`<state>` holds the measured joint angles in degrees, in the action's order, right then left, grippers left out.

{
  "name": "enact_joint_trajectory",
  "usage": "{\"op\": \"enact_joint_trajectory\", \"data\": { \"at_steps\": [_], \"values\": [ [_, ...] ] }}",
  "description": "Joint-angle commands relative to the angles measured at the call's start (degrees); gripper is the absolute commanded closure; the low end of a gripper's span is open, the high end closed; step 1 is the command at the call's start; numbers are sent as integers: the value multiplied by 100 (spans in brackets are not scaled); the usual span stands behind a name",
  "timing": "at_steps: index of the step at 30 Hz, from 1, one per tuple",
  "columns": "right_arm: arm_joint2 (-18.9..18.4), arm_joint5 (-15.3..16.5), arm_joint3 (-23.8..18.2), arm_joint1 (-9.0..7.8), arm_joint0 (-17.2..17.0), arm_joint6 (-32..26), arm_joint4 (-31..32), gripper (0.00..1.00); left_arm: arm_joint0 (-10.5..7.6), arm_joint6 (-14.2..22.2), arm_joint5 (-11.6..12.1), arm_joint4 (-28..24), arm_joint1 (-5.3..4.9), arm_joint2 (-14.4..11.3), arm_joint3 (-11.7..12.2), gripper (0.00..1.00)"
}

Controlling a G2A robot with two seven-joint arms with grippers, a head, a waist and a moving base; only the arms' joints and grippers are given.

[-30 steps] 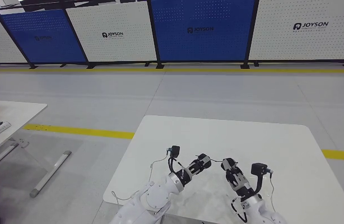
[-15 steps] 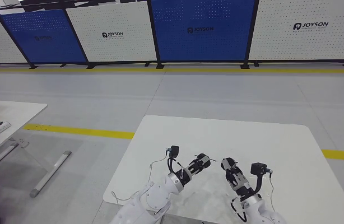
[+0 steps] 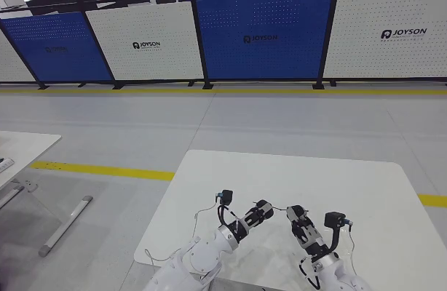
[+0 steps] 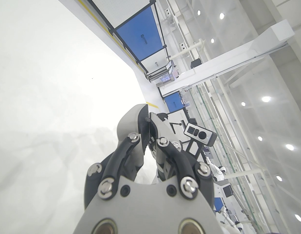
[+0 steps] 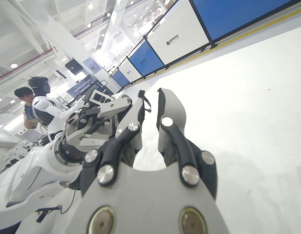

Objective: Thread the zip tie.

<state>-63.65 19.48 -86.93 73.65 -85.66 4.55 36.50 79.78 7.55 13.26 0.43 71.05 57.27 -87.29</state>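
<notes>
A thin black zip tie point(image 4: 149, 130) is pinched edge-on between the fingertips of my left gripper point(image 4: 148, 118), which is shut on it. In the top view the left gripper point(image 3: 266, 209) and right gripper point(image 3: 293, 212) face each other closely over the near part of the white table point(image 3: 282, 174), with the zip tie point(image 3: 279, 209) spanning the short gap. My right gripper point(image 5: 151, 96) is open. The zip tie's head and curved strap point(image 5: 141, 93) sit at the tip of one of its fingers, just inside the gap. Whether the tie touches that finger I cannot tell.
The table's far edge and both side edges lie well away from the grippers. Blue and white pegboard partitions point(image 3: 263, 40) line the floor behind a yellow stripe. Another white table point(image 3: 12, 149) stands at the far left.
The right gripper has begun to open but has not moved from its place. The left gripper has kept its hold on the zip tie and has not moved.
</notes>
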Motion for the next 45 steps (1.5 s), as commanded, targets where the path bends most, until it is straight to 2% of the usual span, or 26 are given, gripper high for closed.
{"op": "enact_joint_trajectory", "data": {
  "at_steps": [1, 15, 26, 28, 29, 34, 38, 43, 45],
  "values": [
    [2, 0, -3, -1, -1, 0, 20, 85, -11, 3, -6, -1, 3, -5, 14, 100],
    [-50, 0, -55, -4, -70, 33, 70, 89, -5, -37, -21, -16, 11, 20, -17, 100],
    [-62, -7, -76, 7, -60, 4, 93, 84, 21, -2, -21, 103, 8, 11, -72, 100],
    [-63, -13, -76, 9, -59, 2, 97, 90, 22, -6, -27, 131, 7, 10, -82, 100],
    [-66, -20, -74, 12, -61, 11, 87, 100, 25, -10, -28, 135, 8, 10, -86, 100],
    [-76, -14, -51, 20, -61, 33, 56, 100, 26, -24, -32, 111, 11, 19, -74, 100],
    [-83, 0, -47, 24, -64, 29, 54, 83, 24, -28, -35, 101, 14, 20, -69, 100],
    [-84, 0, -48, 28, -67, 16, 60, 76, 30, -43, -26, 98, 16, 27, -62, 100],
    [-81, 0, -43, 31, -68, 19, 66, 77, 30, -41, -28, 95, 16, 31, -59, 100]
  ]
}}
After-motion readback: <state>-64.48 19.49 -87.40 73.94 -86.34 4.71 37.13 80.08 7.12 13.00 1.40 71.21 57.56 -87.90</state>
